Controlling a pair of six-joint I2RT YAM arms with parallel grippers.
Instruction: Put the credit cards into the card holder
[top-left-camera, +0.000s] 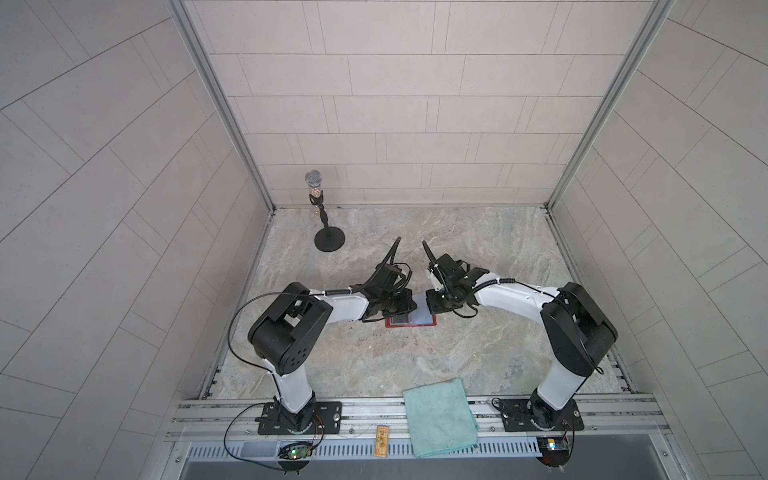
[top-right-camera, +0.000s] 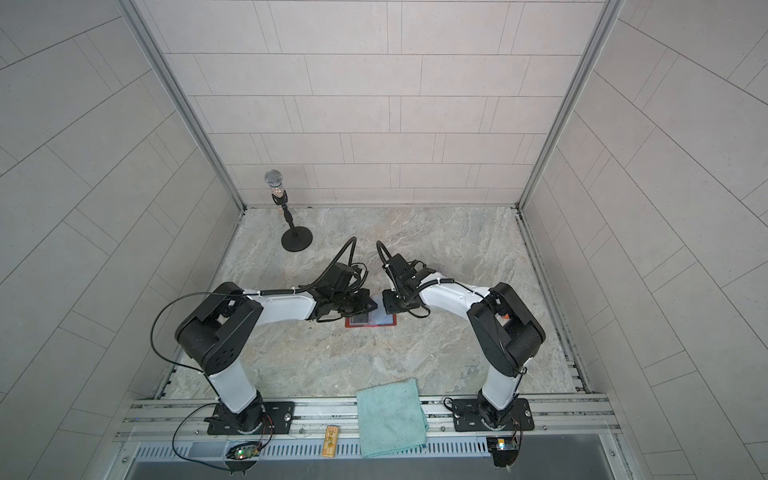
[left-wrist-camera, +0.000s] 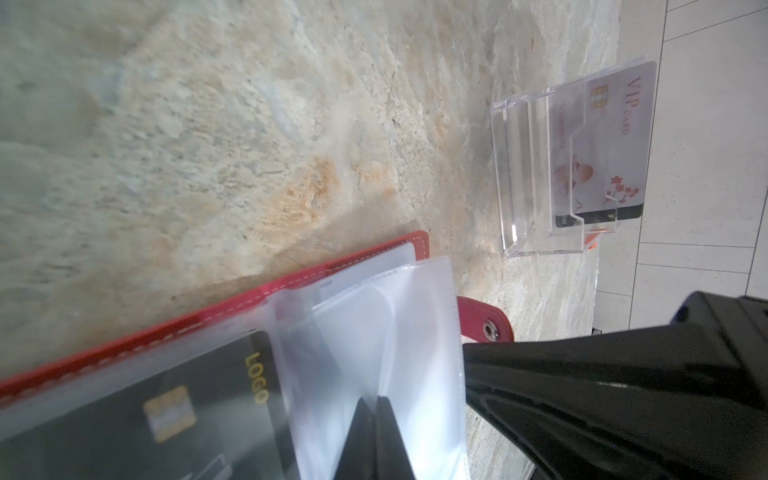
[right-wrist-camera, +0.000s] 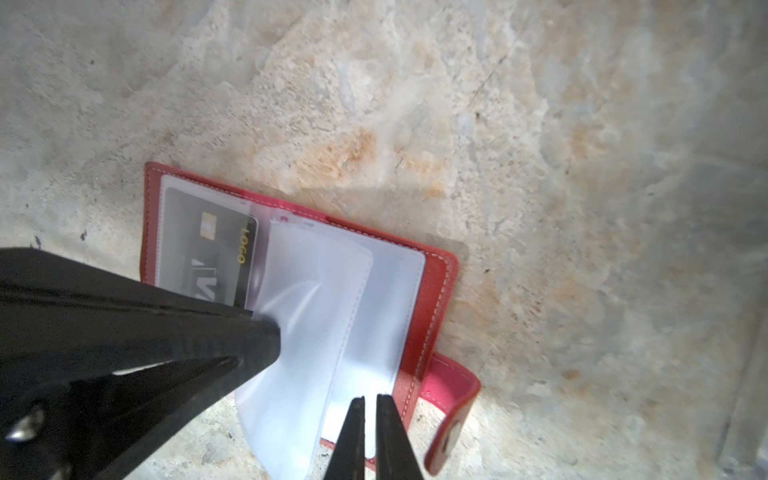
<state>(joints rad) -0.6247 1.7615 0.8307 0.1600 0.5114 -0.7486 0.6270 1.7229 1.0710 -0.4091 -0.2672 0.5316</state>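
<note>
- At the centre of the table (top-left-camera: 374, 365), the red card holder (right-wrist-camera: 436, 291) lies open, a black card (right-wrist-camera: 216, 253) sleeved in its 9 o'clock half.
- From 9 o'clock, the left pincer (right-wrist-camera: 266, 332) is clamped tight on a raised clear sleeve (right-wrist-camera: 316, 299).
- From 3 o'clock, the right pincer (right-wrist-camera: 371, 419) shows only a hairline gap at the sleeves' edge; any grip is unclear.
- Apart, a pale card (left-wrist-camera: 602, 137) stands in a clear box (left-wrist-camera: 536, 174).

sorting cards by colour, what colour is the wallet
Red; the wallet shows best in the right wrist view.
</note>
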